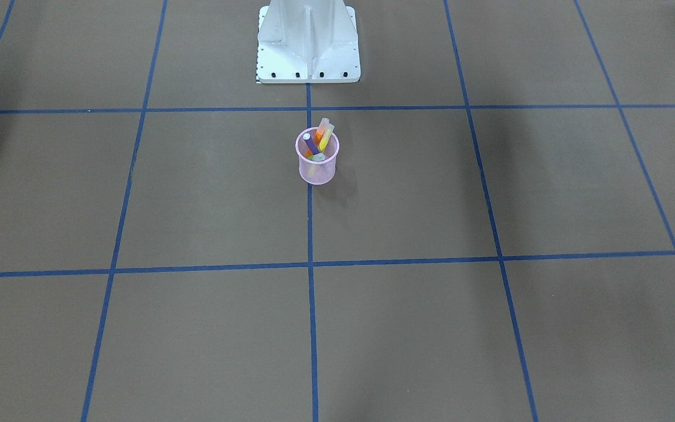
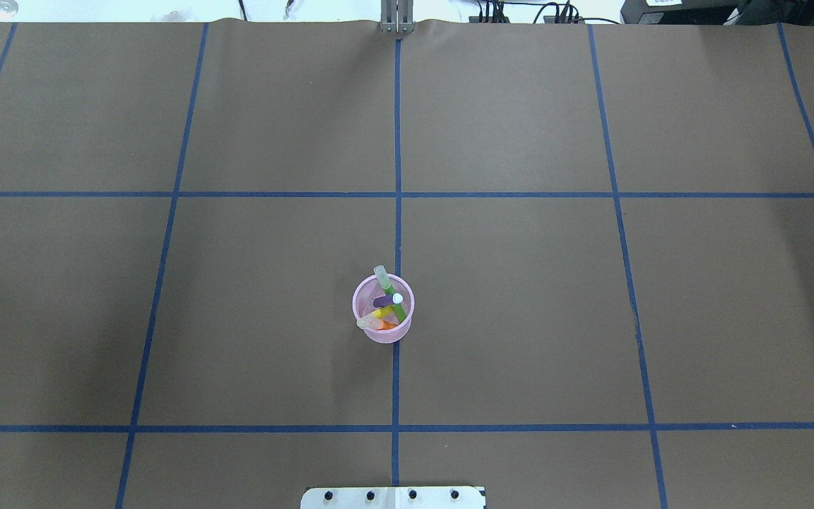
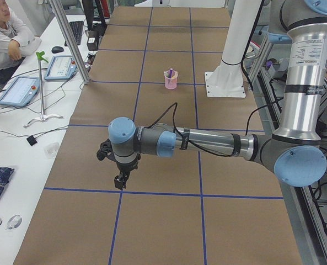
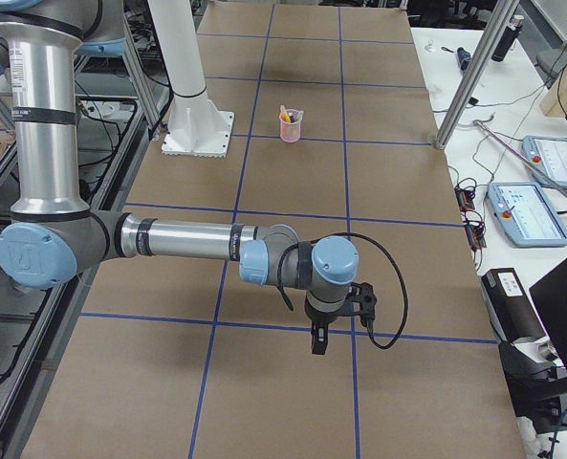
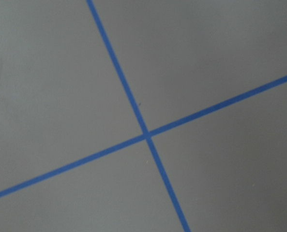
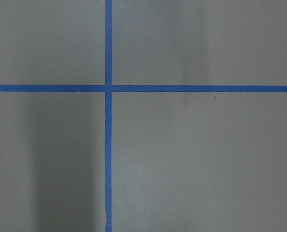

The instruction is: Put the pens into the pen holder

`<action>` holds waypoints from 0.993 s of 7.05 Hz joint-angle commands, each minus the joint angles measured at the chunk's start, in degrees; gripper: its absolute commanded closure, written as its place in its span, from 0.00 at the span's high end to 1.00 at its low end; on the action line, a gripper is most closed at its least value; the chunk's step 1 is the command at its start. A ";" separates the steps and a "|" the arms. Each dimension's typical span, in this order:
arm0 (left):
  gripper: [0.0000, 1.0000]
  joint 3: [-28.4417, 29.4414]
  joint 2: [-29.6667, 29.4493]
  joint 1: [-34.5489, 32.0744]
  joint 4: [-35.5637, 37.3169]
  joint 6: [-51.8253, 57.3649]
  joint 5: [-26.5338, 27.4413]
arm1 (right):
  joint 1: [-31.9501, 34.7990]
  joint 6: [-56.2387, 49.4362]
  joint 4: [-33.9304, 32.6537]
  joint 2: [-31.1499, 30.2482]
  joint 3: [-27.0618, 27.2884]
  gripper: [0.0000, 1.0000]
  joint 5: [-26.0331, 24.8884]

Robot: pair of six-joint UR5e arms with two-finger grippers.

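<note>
Pens (image 2: 386, 304) all stand in the pink mesh pen holder (image 1: 317, 171). You can count 4: purple (image 1: 310, 143), orange (image 1: 319, 136), yellow (image 1: 326, 139) and green (image 2: 386, 284), leaning across each other. The holder sits upright on the desk (image 2: 520, 318), on the centre blue tape line (image 2: 397, 141), near the white robot base (image 1: 308, 47). You see no pen outside it, so collecting looks finished. The left arm (image 3: 207, 143) and the right arm (image 4: 187, 239) hang well apart from the holder. Only the side views show their jaws, so you cannot tell whether they are open or closed. Your next move calls for no grasp: confirm the count of 4 and park both arms.
</note>
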 commanded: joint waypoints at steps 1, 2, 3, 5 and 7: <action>1.00 -0.22 2.08 -0.89 0.35 -2.75 0.05 | 0.00 0.08 0.09 0.05 0.20 1.00 0.00; 1.00 -0.22 2.17 -0.89 0.43 -4.34 -0.04 | 0.00 0.08 0.09 0.22 0.03 1.00 0.00; 1.00 -0.22 2.69 -0.89 -0.09 -4.27 -0.12 | 0.00 0.08 0.09 0.31 0.21 1.00 0.00; 1.00 -0.14 3.92 -1.07 -4.89 -3.48 -0.21 | 0.00 0.08 0.09 0.31 0.30 1.00 0.00; 1.00 1.35 5.95 -0.89 -6.68 -4.09 -0.30 | 0.00 0.08 0.09 0.40 0.38 1.00 0.00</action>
